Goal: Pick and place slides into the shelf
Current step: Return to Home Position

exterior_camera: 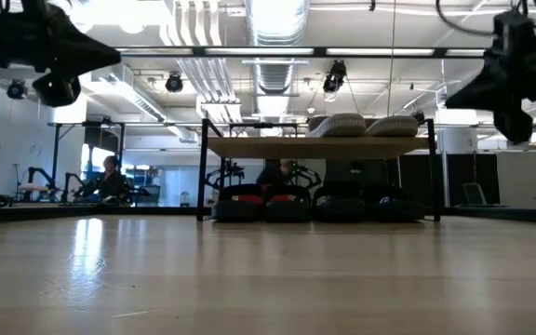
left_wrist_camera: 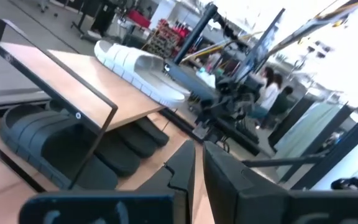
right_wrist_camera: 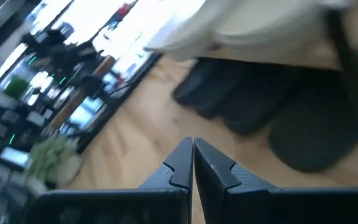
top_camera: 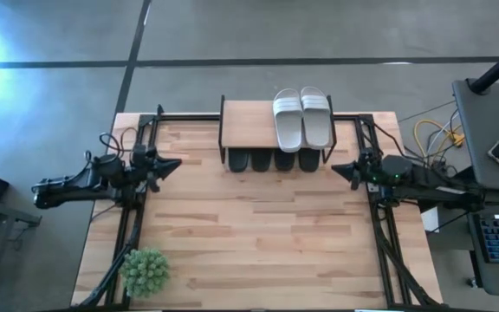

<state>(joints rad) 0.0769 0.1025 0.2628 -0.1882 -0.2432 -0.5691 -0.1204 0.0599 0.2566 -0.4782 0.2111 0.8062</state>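
Wooden surface spreading out before the shelf. Left of the shelf, raised, left hand, fingers nearly touching, empty; right of it, right hand, likewise closed and empty. On the shelf's top board, right half, two white slides; under the board, four black slides abreast. Far in front-left of the shelf, green plant.

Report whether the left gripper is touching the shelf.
Apart. The high view shows bare tabletop between the left gripper and the shelf.
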